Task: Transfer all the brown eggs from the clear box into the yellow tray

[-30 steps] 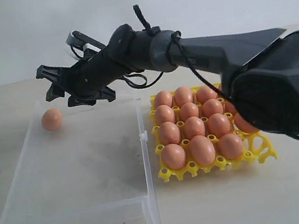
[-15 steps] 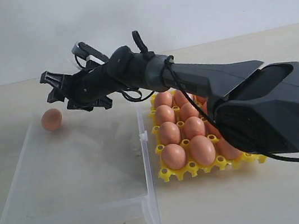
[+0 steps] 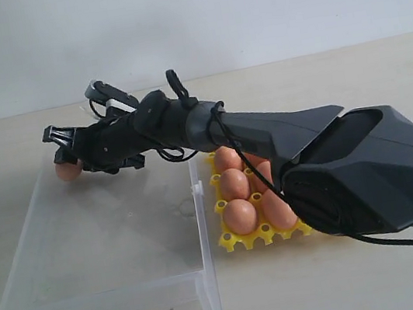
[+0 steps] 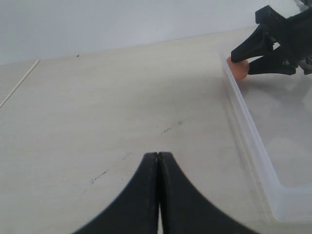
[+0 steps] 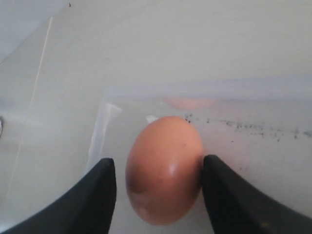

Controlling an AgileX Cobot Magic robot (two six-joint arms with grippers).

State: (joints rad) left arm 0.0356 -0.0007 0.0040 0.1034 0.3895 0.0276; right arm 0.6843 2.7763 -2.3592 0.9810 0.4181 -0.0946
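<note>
Right wrist view is showing the right end effector [image 5: 157,165] standing wide around one brown egg [image 5: 163,170], which is lying in the clear box [image 3: 111,300] near the table's [image 4: 97,97] far edge. More eggs [image 3: 240,216] are sitting in the yellow tray [image 3: 262,234]. The left end effector [image 4: 158,158] is hanging pinched shut.

The right end effector [image 3: 60,150] is dropping and reaching farther left, from hovering above and beside the lone egg [image 5: 164,168] to straddling it with fingers spread in the far corner of the box [image 3: 104,305], while its arm [image 3: 266,134] is covering more of the tray [image 3: 243,237].
</note>
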